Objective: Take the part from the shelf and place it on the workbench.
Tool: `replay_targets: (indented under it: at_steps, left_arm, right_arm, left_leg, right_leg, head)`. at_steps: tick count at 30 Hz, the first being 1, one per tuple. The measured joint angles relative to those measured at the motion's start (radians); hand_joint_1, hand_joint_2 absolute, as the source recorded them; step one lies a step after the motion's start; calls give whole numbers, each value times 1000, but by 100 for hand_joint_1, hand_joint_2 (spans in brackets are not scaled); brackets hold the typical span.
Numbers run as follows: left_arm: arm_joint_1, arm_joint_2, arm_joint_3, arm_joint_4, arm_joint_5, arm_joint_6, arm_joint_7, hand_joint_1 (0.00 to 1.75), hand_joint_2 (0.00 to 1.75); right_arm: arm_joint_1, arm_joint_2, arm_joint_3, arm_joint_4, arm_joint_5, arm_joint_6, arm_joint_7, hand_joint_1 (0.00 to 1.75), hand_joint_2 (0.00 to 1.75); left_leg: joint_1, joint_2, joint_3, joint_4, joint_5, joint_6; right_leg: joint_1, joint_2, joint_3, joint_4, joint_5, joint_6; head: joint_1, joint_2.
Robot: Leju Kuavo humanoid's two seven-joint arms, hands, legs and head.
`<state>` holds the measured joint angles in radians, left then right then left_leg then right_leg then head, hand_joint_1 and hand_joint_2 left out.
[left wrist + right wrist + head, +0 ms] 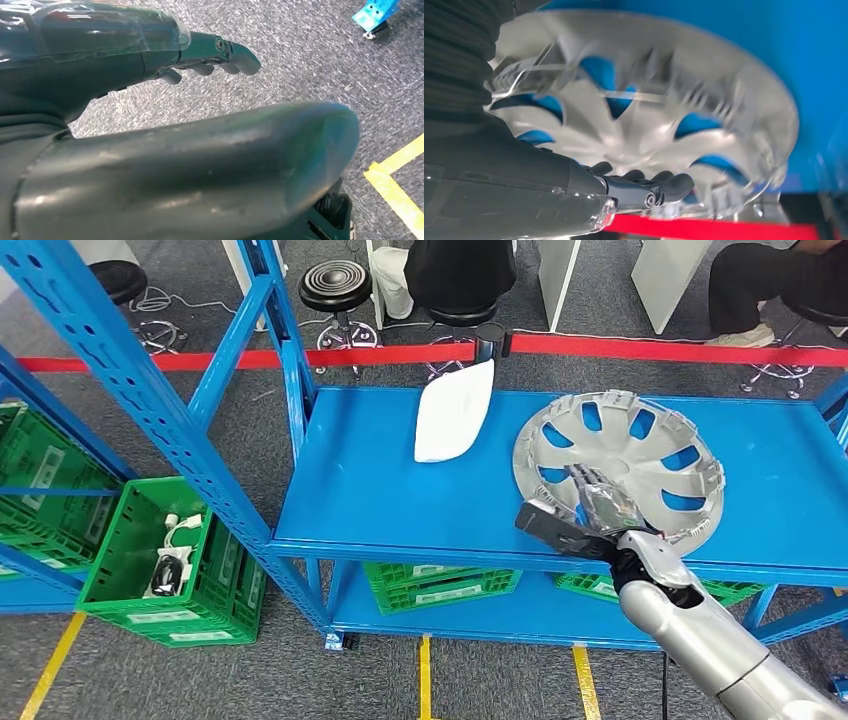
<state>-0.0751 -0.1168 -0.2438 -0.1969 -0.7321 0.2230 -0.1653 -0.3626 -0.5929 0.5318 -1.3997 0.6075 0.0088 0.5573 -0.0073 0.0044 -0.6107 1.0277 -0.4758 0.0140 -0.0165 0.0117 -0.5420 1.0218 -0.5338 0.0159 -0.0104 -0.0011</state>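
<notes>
A silver hubcap [640, 455] with blue showing through its openings lies flat on the right half of the blue shelf [360, 490]. My right hand [590, 510] reaches over the hubcap's near rim; its fingers lie on the spokes and the thumb sticks out to the left, off the rim. The right wrist view shows the hubcap [649, 125] close up, with the dark fingers [664, 182] against its face and nothing clasped. A white curved part [455, 410] lies at the shelf's back middle. My left hand [150, 125] hangs over grey carpet, fingers [235, 55] extended, holding nothing.
Blue shelf uprights [130, 380] cross the left side. A green crate [165, 560] with cables sits on the floor at left, and more green crates [440, 585] sit on the lower shelf. Behind a red barrier [700, 348] are stools [335, 285] and seated people.
</notes>
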Motion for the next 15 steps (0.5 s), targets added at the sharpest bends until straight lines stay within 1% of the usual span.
replay_targets:
  at_steps: [5, 15]
  left_arm:
    - [-1, 3, -23, -2, 7, 5, 5, 0, 0]
    - [0, 7, -70, -8, 11, 16, 8, 0, 0]
  right_arm:
    - [-26, 0, 37, 29, -41, 14, 3, 0, 175]
    - [-31, -25, 70, 55, -125, 57, 43, 0, 175]
  left_leg:
    - [0, -3, 0, 0, -3, -8]
    - [3, -10, 2, 0, -5, -9]
  right_leg:
    - [0, -2, 3, -4, -2, 0]
    - [0, -6, 15, -19, -1, 3]
  head:
    - [0, 0]
    - [2, 0]
